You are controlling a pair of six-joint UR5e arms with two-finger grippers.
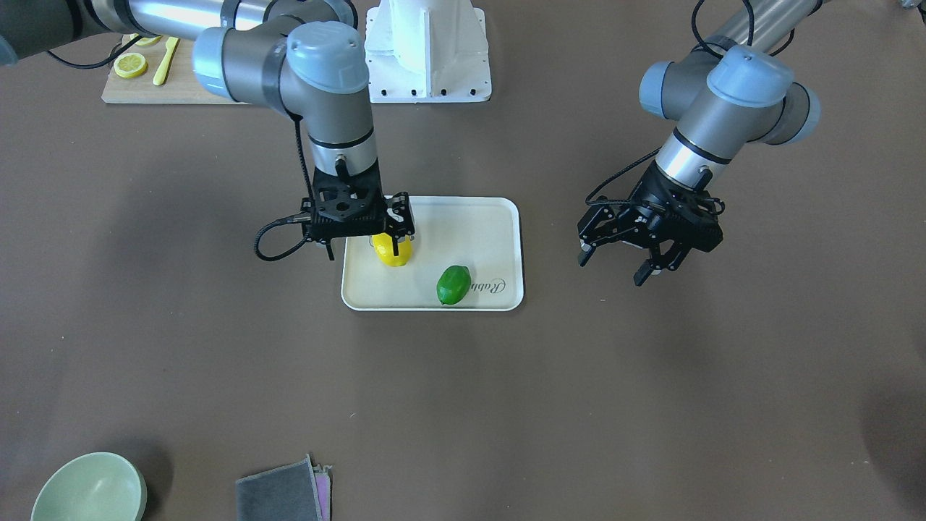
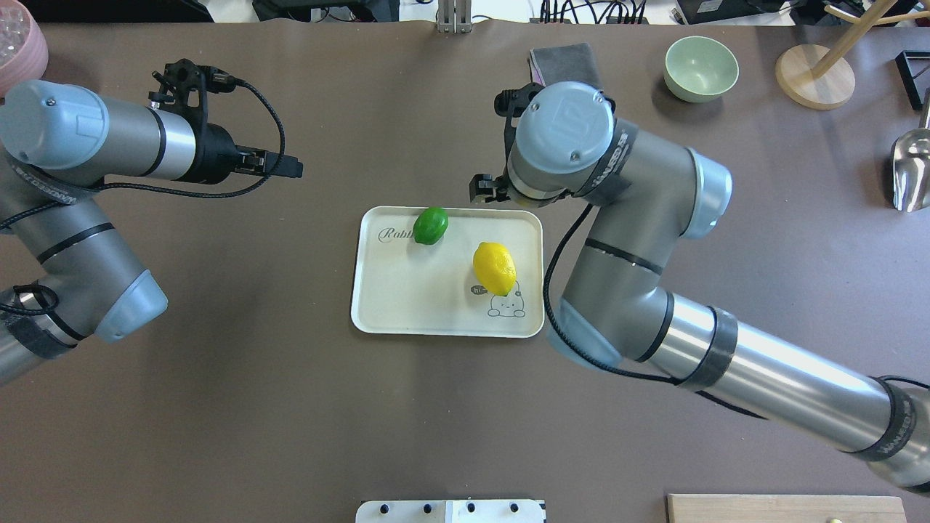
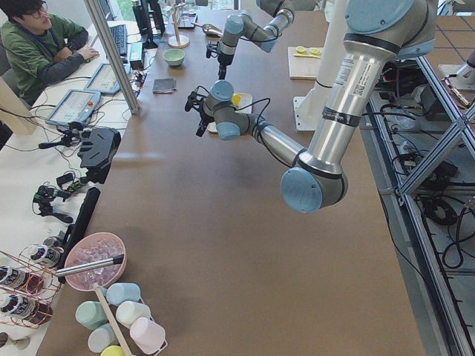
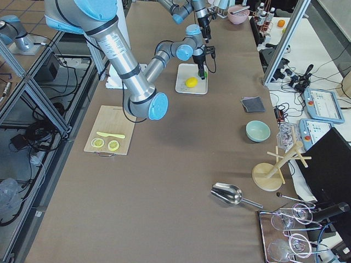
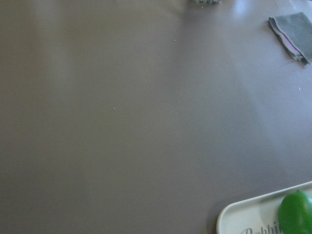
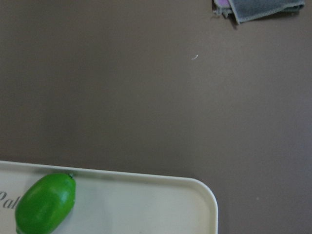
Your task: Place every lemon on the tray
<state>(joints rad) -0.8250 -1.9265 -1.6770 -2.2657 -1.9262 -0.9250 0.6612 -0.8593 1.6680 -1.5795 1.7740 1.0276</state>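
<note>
The lemons are both lying on the tray, which is sitting in the middle of the desk. The green lemon is resting close against the far rim, covering the end of the script lettering. The yellow lemon is lying toward the right side, its near end overlapping the top of the bear drawing. The two fruits are sitting apart on their sides, with the raised rim standing ready to stop any roll onto the desk.

The right claw is hanging over the right part of the tray, pointing down. Seen from across the desk it is overlapping the yellow lemon, but the overhead view is showing that fruit lying free, so the claw is clamping nothing. Its fingers are standing apart, though the wrist is hiding most of them.

The left claw is hovering over bare desk well to the left of the tray, its fingers standing apart and empty. It is apparently sitting there to leave the right arm room.

The lemon slices are lying on the wooden board at the near right corner. Being slices rather than whole fruit, they are probably belonging there. The task is looking finished. What is remaining, I judge, is raising the right arm straight up so that no finger is nudging the yellow lemon.
</note>
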